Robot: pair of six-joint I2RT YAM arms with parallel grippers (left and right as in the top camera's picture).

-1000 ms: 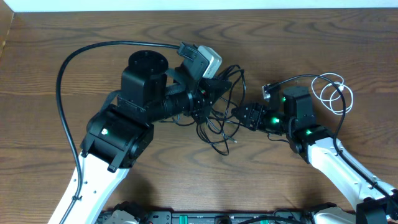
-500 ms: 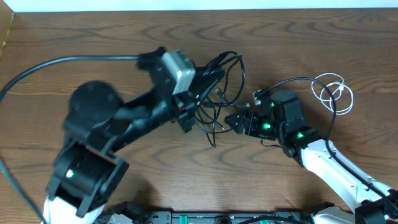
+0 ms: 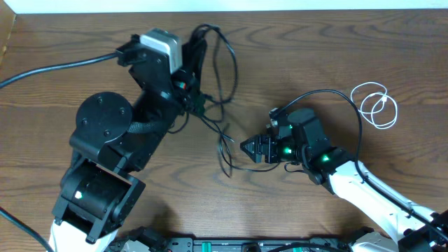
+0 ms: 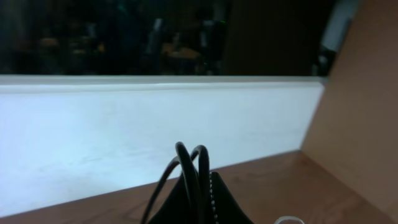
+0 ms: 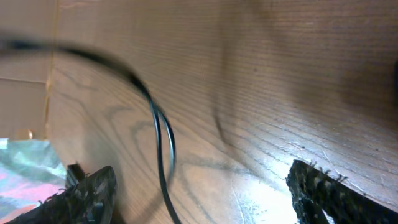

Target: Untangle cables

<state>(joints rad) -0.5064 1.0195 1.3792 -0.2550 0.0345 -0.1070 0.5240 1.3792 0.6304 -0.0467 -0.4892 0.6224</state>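
From overhead, the left gripper (image 3: 190, 98) sits toward the far side of the wooden table (image 3: 315, 56), left of centre, with its jaws closed on a bunch of strands of the black cable (image 3: 213, 122). Above that grip the cable rises in tall loops toward the table's far edge. Below it a loose tail runs down and to the right, curls on the wood, and ends close to the right gripper (image 3: 250, 148). That gripper points left, near the middle of the table, with its fingers spread. This view does not show whether they touch the tail. The white cable (image 3: 381, 103) lies by itself in a small coil on the right side of the table, well apart from both grippers and from the black cable. In the left wrist view, the left gripper (image 4: 200, 202) shows at the bottom edge with its dark fingertips pressed together. Several strands of the black cable (image 4: 185, 163) arch up out of the pinch, set against a pale wall and a strip of table. In the right wrist view, the textured fingers (image 5: 87, 194) of the right gripper (image 5: 202, 180) stand far apart at the lower corners, wide open and clamping nothing. A doubled strand of the black cable (image 5: 165, 146) runs over the wood grain in the gap between them, nearer the left finger and clear of both pads.
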